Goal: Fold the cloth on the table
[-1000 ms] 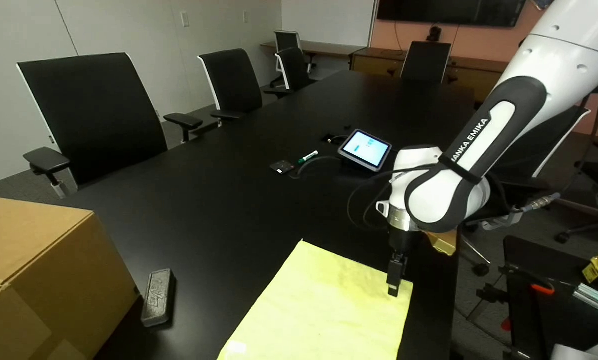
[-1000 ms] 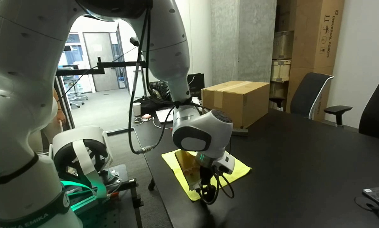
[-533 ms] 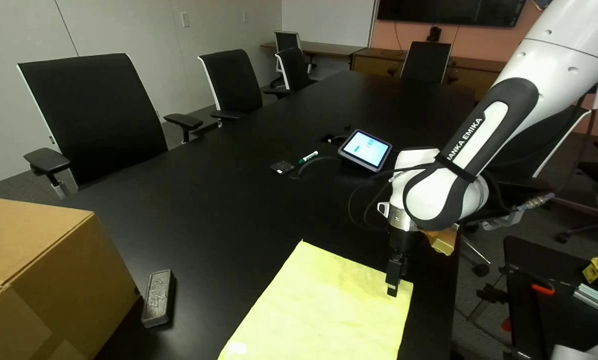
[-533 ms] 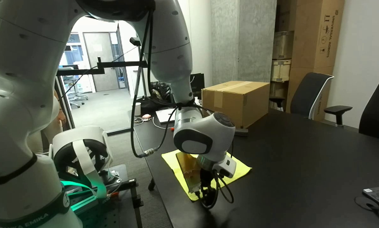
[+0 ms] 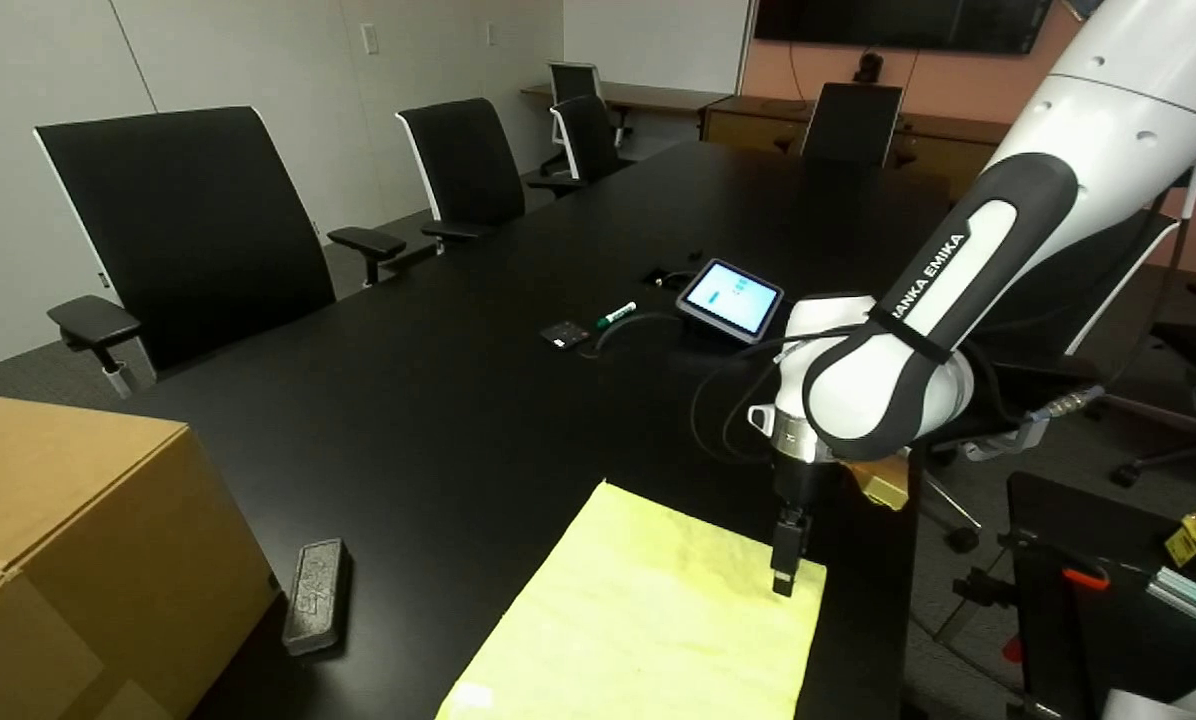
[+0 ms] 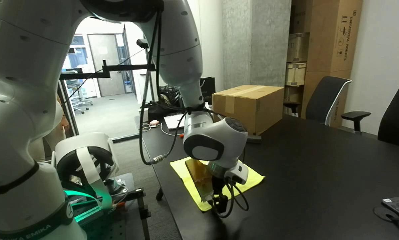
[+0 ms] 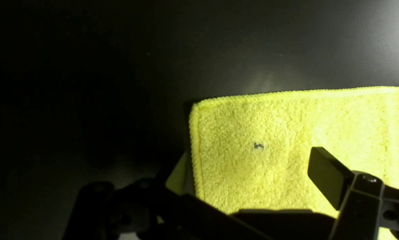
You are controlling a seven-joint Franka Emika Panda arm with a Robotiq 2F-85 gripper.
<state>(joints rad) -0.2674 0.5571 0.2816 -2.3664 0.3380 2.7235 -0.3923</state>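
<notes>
Wrist view: the hand (image 7: 249,175) is spread wide, fingers (image 7: 326,178) straddling one edge of the yellow cloth (image 7: 239,126), contact unclear.

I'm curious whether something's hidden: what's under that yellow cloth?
The yellow cloth lies on the black table, which shows beyond its visible edges. The surface directly beneath is covered, so anything there cannot be seen.

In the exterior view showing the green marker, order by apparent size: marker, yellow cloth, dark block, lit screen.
1. Yellow cloth, even cut off by the frame
2. Lit screen and dark block: alike, and the block is nearer the camera, so unranked
3. Green marker
</notes>
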